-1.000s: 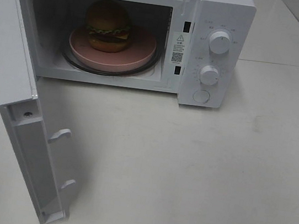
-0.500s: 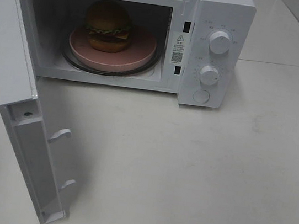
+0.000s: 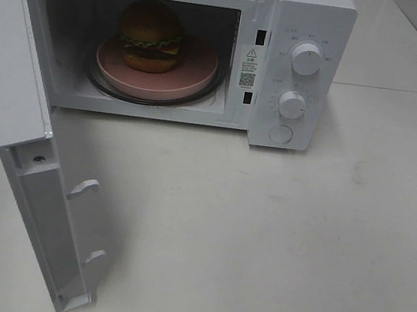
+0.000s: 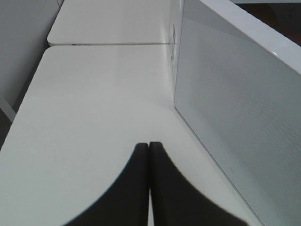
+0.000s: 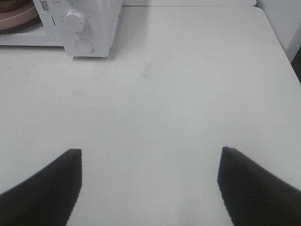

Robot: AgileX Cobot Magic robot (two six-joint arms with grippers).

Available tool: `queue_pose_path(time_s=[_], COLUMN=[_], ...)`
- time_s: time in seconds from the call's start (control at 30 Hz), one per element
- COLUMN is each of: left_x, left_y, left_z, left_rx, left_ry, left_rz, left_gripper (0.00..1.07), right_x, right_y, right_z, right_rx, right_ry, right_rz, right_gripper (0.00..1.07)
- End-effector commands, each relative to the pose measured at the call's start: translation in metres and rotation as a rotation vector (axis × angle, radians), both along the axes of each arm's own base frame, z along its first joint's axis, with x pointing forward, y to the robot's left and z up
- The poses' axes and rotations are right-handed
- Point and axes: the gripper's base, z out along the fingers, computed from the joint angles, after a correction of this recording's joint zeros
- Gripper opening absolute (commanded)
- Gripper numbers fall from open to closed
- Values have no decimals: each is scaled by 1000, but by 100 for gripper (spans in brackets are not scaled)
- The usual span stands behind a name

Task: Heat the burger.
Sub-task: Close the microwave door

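My left gripper (image 4: 149, 144) is pinched fully together on nothing, just beside the microwave door (image 4: 244, 117); my right gripper (image 5: 150, 151) gapes wide over the table (image 5: 178, 84), holding nothing. I see the burger (image 3: 151, 35) on the pink plate (image 3: 197, 73) inside the open microwave (image 3: 320, 28).

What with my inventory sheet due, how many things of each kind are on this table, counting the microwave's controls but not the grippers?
Microwave: 1
Burger: 1
Pink plate: 1
Glass turntable: 1
Dial knobs: 2
Round button: 1
Total: 7
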Motion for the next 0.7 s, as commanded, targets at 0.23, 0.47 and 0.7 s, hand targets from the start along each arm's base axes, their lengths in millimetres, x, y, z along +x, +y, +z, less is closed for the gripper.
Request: queue_pose_path(time_s=[0.23,0.47,0.7], left_x=[38,37,43], left_y=[9,15,13], left_z=[-32,-71,-86], left_rx=[46,90,76], left_ry=[-171,-259,-358], left_rz=[54,111,93], left_gripper=[0,0,0], right_x=[-3,-3,-3], right_y=[0,0,0], right_z=[0,0,0], right_rx=[12,12,12], right_ry=[-36,-36,-36], right_rz=[-9,-9,-9], right_gripper=[76,76,76])
